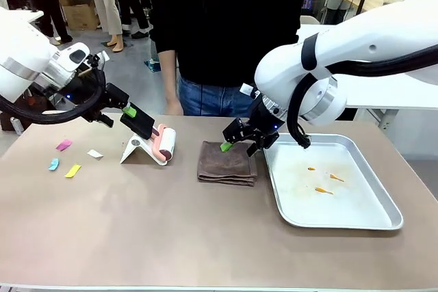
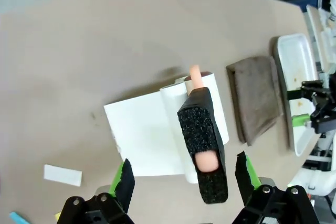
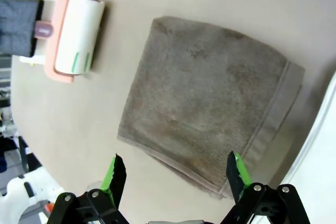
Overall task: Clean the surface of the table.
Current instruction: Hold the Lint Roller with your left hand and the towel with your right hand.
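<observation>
My left gripper [image 2: 184, 163] hangs spread wide around the black foam handle [image 2: 202, 145] of the pink-framed white lint roller [image 1: 167, 143], not closed on it. My right gripper [image 3: 174, 158] is likewise released above the folded brown towel [image 3: 205, 93], mid-frame. The matte brownish-taupe table [image 1: 171, 223] fills the lower frame. Small coloured paper scraps [image 1: 63, 145] lie at its left, so I judge the cleaning hardly begun.

One table [image 1: 171, 237], one lint roller [image 1: 166, 144], one brown cloth [image 1: 226, 163], one tray [image 1: 342, 204], four paper scraps [image 1: 63, 144], three orange crumbs [image 1: 321, 190].
</observation>
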Action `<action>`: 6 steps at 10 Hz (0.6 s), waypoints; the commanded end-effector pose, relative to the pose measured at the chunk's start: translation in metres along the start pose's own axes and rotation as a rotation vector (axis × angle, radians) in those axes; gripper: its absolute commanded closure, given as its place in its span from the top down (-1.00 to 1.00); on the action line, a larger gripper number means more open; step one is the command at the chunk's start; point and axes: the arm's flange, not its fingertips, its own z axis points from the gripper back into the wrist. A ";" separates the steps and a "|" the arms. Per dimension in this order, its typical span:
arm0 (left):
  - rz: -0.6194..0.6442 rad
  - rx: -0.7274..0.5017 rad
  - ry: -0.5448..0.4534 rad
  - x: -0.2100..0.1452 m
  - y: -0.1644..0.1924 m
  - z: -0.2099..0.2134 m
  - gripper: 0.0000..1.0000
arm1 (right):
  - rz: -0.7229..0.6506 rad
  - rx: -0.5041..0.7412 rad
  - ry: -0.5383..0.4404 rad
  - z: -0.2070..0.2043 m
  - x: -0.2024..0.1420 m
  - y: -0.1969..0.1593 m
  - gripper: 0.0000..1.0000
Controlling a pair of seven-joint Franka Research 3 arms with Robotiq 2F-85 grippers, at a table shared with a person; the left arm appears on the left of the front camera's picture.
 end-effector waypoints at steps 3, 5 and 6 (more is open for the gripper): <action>0.058 -0.150 -0.020 0.006 -0.008 -0.005 1.00 | -0.040 -0.058 -0.037 0.004 0.005 -0.001 1.00; 0.071 -0.190 0.022 0.006 -0.010 -0.009 1.00 | -0.034 -0.104 -0.089 0.005 0.007 -0.001 1.00; 0.104 -0.175 0.067 0.008 -0.009 -0.011 1.00 | -0.029 -0.100 -0.082 0.005 0.007 0.005 1.00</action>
